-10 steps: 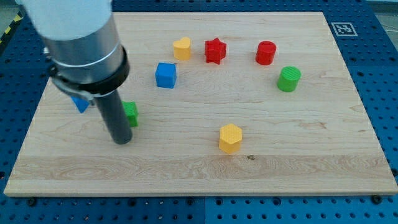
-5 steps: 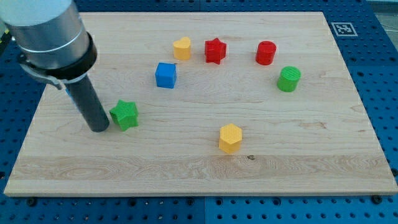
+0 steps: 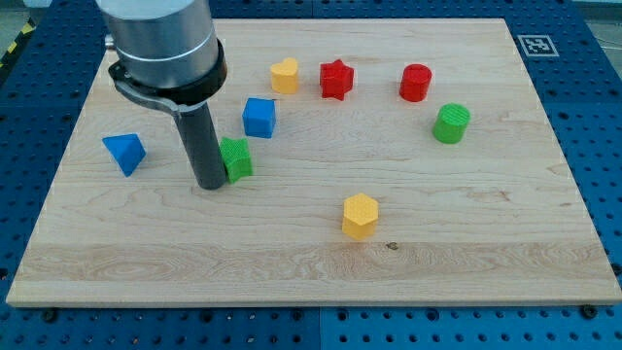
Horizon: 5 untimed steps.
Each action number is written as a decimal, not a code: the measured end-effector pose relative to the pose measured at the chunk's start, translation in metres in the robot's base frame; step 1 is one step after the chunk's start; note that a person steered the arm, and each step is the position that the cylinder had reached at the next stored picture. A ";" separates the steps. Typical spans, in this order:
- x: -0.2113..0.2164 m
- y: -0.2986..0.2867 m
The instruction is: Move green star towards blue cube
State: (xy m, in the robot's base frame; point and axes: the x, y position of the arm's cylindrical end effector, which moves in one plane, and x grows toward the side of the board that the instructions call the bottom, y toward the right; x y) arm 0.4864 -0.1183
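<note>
Your green star (image 3: 236, 158) has shifted right, closer below the blue cube (image 3: 259, 117); my tip (image 3: 212, 182) touches its left side. No fingers exist.

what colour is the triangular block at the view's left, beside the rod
Blue. The triangular block shows clearly in the camera view, left of my tip.

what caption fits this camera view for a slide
My tip presses against the view's left side of the green star, just below-left of the blue cube.
</note>
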 end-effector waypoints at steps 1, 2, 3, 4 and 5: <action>-0.015 -0.002; -0.028 -0.019; -0.044 -0.045; -0.063 -0.061; -0.066 -0.062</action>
State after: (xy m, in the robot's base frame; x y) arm 0.4201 -0.1802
